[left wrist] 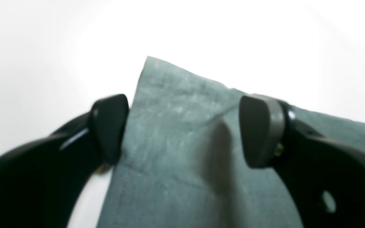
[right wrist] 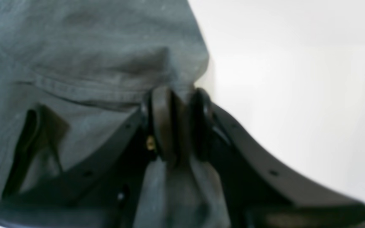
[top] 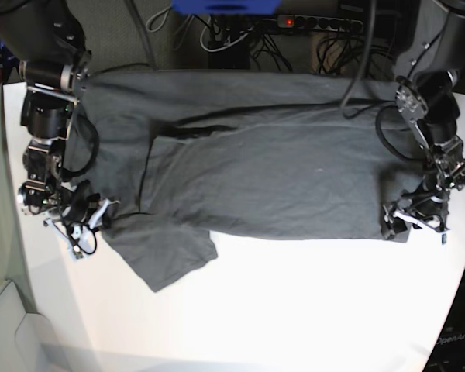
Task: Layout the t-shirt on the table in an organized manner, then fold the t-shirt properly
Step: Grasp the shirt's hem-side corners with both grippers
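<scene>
T-shirt (top: 271,170) spread flat across the desk (top: 294,310), long axis side to side, sleeve end at left gripper (left wrist: 182,133): fingers wide apart, straddling the corner, nothing pinched. Right gripper (right wrist: 179,123) nearly closed, clamping cloth at the right corner. White desk bare along the front edge.

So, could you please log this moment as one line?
t-shirt: spread on table | right gripper: shut on shirt edge | left gripper: open over corner
</scene>
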Robot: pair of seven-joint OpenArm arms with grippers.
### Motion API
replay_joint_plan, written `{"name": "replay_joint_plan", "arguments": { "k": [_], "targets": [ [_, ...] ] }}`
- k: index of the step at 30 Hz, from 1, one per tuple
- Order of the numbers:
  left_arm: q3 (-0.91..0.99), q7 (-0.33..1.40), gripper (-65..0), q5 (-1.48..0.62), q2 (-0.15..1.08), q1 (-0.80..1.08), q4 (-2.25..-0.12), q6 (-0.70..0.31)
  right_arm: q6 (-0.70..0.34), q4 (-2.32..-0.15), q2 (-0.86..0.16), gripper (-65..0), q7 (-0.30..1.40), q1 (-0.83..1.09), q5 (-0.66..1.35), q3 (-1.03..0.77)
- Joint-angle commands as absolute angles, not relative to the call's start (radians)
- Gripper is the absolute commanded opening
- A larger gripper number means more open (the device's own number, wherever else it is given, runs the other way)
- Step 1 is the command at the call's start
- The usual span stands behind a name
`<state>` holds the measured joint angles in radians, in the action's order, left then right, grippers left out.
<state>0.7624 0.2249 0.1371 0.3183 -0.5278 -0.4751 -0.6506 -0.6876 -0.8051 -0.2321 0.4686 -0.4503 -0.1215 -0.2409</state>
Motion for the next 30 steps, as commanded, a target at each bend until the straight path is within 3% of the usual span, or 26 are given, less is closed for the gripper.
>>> {"name": "replay_joint_plan", "arguments": {
  "k": [1,5,6,8,12,14,21,30],
  "targets": [
    [0.76,0.209,-12.3,0.124,0.332,-0.556,-0.473,-0.654,-0.698,-0.802,-0.234,-53.1,0.527,-0.45,-0.145,-0.237],
    [0.759,0.213,-13.2,0.124,0.337,-0.556,-0.415,-0.654,-0.698,-0.803,-0.234,-53.1,0.527,-0.45,-0.145,-0.237],
    [0.759,0.211,-15.9,0.124,0.337,-0.556,-0.398,-0.654,-0.698,-0.803,-0.234,-53.1,0.527,-0.45,-0.145,-0.237],
    [0.745,0.211,-27.0,0.124,0.337,-0.556,-0.381,-0.654,-0.698,-0.803,-0.236,-53.1,0.527,-0.45,-0.145,-0.236],
    [0.665,0.209,-56.5,0.119,0.338,-0.552,-0.377,-0.653,-0.698,-0.8,-0.237,-53.1,0.529,-0.45,-0.145,-0.236],
    [0.657,0.216,-65.0,0.117,0.338,-0.552,-0.377,-0.653,-0.698,-0.8,-0.237,-53.1,0.529,-0.449,-0.145,-0.236],
    [0.657,0.246,-63.9,0.114,0.338,-0.552,-0.401,-0.662,-0.698,-0.895,-0.236,-56.1,0.522,-0.4,-0.145,-0.242],
    [0.659,0.489,-64.7,0.113,0.298,-0.473,-0.819,-0.667,-0.698,-1.167,-0.217,-58.5,0.53,-0.298,-0.143,-0.243]
  ]
}}
